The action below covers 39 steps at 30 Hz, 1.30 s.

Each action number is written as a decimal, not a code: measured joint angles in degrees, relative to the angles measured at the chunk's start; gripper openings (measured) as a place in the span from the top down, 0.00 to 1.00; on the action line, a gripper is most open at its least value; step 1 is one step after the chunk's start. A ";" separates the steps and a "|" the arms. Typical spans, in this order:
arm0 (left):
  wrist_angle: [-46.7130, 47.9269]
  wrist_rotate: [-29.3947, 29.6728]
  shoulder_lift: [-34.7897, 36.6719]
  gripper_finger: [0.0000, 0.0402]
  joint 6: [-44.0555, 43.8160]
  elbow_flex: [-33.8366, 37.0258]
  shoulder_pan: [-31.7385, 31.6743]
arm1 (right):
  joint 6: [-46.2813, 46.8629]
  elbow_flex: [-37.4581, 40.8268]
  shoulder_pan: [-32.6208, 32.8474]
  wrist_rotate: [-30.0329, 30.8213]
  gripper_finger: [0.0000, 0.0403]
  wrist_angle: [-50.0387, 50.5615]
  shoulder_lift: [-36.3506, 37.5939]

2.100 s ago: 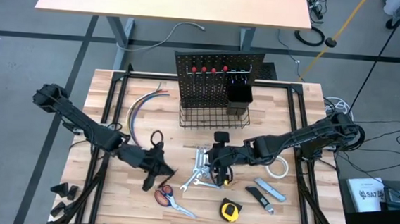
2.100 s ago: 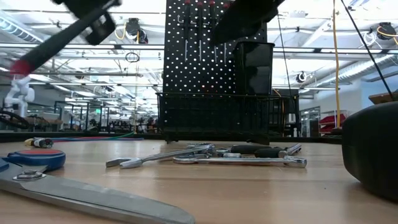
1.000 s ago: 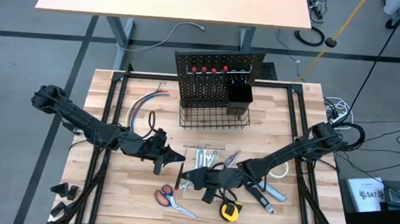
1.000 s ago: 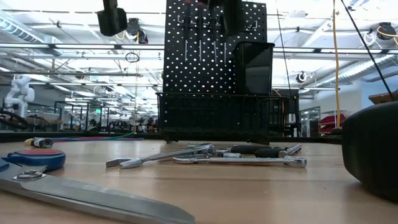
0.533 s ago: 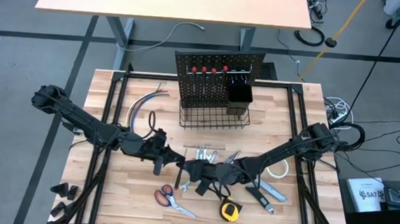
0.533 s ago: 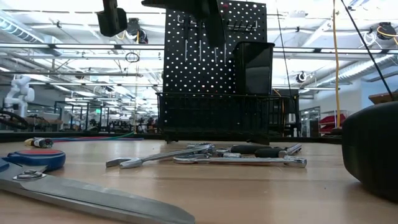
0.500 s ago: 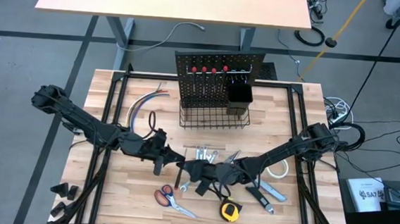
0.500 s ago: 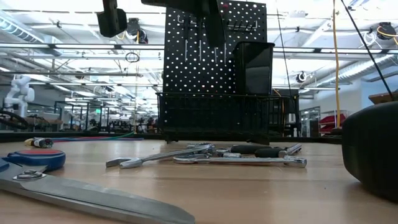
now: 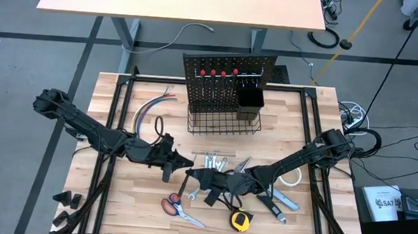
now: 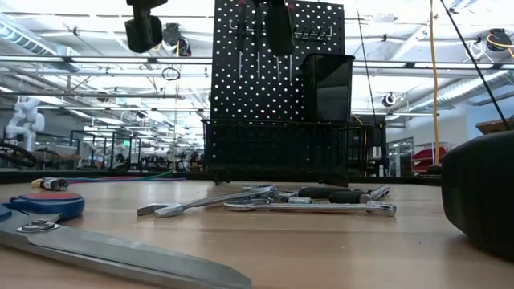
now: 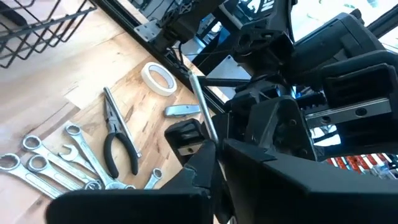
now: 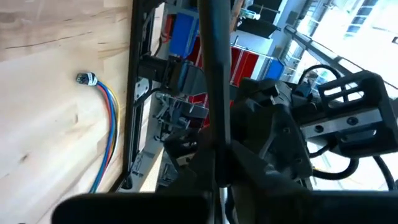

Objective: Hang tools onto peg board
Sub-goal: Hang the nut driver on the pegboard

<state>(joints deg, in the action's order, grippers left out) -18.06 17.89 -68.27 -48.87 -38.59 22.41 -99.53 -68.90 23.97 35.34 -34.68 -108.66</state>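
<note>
Above the near middle of the table my two grippers meet on one tool, a screwdriver with a thin silver shaft and a dark handle. My left gripper comes from the left and my right gripper from the right; both are shut on it. The peg board stands upright at the far middle, with red-handled screwdrivers on it, a wire basket at its foot and a black cup. Wrenches and pliers lie flat on the table. My left gripper has the screwdriver's silver shaft at its lower end between its two fingers, coming nearly level from the table's left. The tool is lifted clear of the table. The rest of the shaft sticks out past my left gripper's fingers toward the far side. My right gripper is shut on the dark long handle, pinched between its two fingers, coming level from the table's right. The fingers lie across the tool, which runs on past them. The tool hangs in the air, touching nothing below.
Orange-handled scissors, a yellow tape measure, a grey-blue utility knife and a white tape roll lie at the near side. A bundle of coloured wires lies at the far left.
My right gripper has gone a little toward the table's left, up to the tool in my left gripper, and its fingers now stand on it. My left gripper has moved up a little with the tool in the air.
</note>
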 joint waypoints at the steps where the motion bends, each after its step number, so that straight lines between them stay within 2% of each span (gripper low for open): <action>1: -0.03 0.38 0.00 0.90 0.54 0.00 0.00 | 0.72 0.00 0.02 0.32 0.96 -0.02 0.00; 6: -0.72 0.58 1.82 0.79 7.50 0.02 -0.87 | 7.37 0.00 0.42 1.57 0.96 0.38 0.00; 12: 6.04 -1.27 10.39 0.67 14.93 -0.02 -2.55 | 12.91 0.02 1.69 10.34 0.96 1.49 0.54; 16: 12.91 -1.00 17.08 0.64 21.77 -0.02 -2.69 | 26.56 0.05 0.94 12.42 0.96 6.85 4.44; 21: 14.91 2.67 22.43 0.63 29.41 -0.02 -2.11 | 54.83 0.07 -4.51 8.82 0.96 26.44 14.38; 24: 15.17 6.66 23.85 0.63 35.93 -0.02 -1.51 | 72.56 0.04 -8.65 1.43 0.96 36.94 21.45; 27: 13.48 13.40 24.50 0.63 42.00 -0.02 -1.56 | 84.17 0.04 -11.83 -6.29 0.96 42.68 26.48; 30: 11.09 17.71 24.43 0.63 47.82 -0.02 -1.94 | 88.76 0.04 -13.18 -7.03 0.96 43.76 30.40; 34: 10.99 18.36 24.41 0.63 52.46 -0.02 -2.56 | 90.39 0.04 -13.66 -6.80 0.96 42.22 34.95; 39: 9.54 18.43 24.39 0.63 54.00 2.76 -2.52 | 91.43 0.04 -16.08 -6.50 0.96 35.96 39.56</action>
<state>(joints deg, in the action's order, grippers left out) -8.53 36.32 -43.88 5.13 -35.83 19.89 -8.09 -68.86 7.88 28.83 1.28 -69.10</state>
